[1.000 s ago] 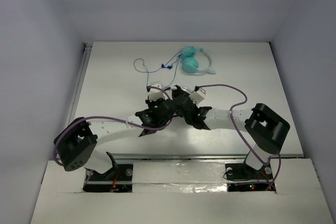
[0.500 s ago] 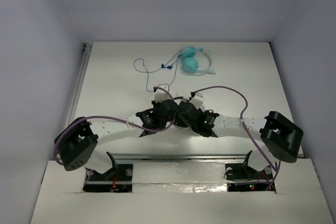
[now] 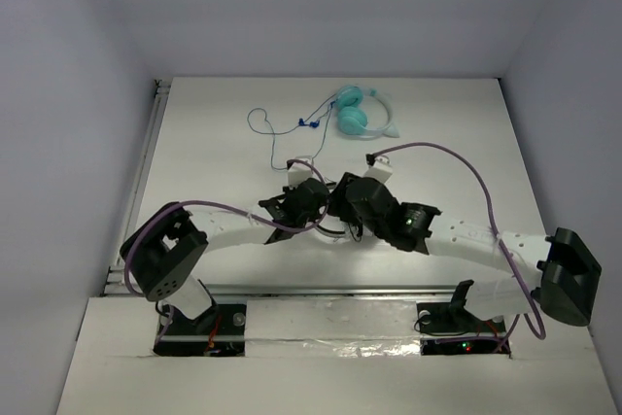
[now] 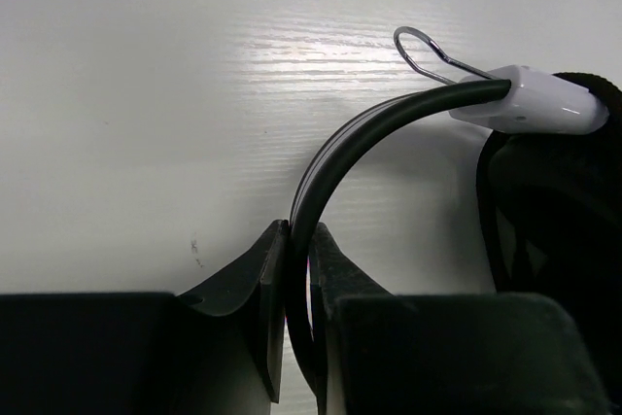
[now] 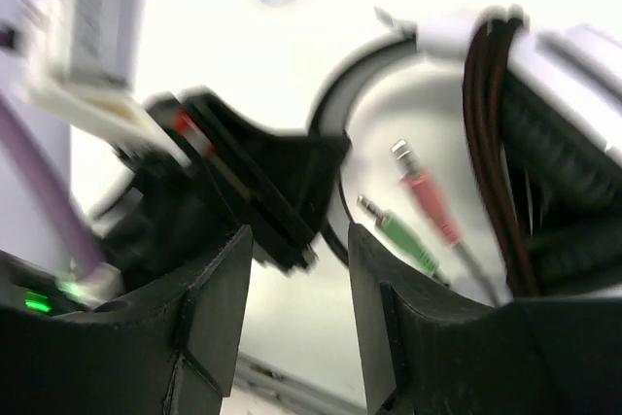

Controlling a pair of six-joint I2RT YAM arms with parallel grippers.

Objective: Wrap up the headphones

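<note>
The white counter (image 3: 457, 123) lies under the left pincer (image 4: 296, 238), with a bright shine (image 4: 321, 46) just past it. Plain pale gray walls (image 3: 330, 7) stand far behind it and at both sides.

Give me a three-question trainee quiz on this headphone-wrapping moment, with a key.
1. True or false: the left jaws are shut on the headphones' headband.
2. The two plugs in the right wrist view are: A pink and green; B blue and yellow; C both black.
3. Fill in: the teal headphones lie toward the table's ___ edge.
Key: 1 true; 2 A; 3 far.
</note>
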